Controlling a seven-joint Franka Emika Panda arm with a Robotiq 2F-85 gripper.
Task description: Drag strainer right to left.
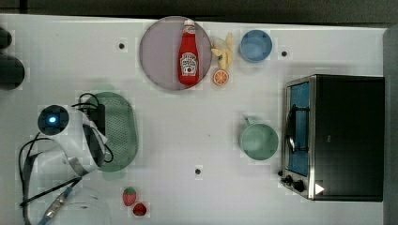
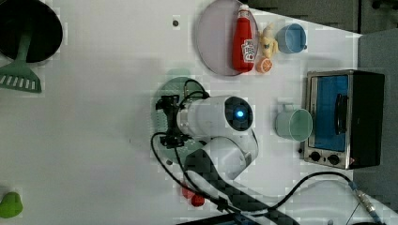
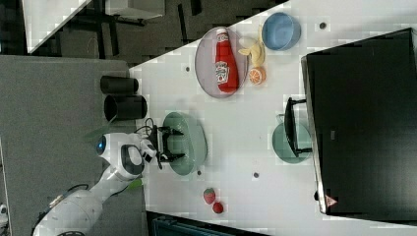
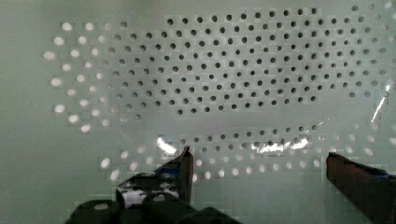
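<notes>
one strainer (image 1: 121, 131) sits left of the one toaster oven (image 1: 335, 137) in the top view; one gripper (image 4: 259, 161), jaws wide apart and empty, hangs inside it; two strawberries (image 1: 133, 202) lie near.

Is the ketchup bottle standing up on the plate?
No, in the top view the ketchup bottle lies flat on its side across the round plate, cap toward the table's far edge.

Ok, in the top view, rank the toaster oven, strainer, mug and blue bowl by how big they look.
1. toaster oven
2. strainer, partly covered by the arm
3. mug
4. blue bowl, only slightly smaller than the mug, so that pair is close
</notes>
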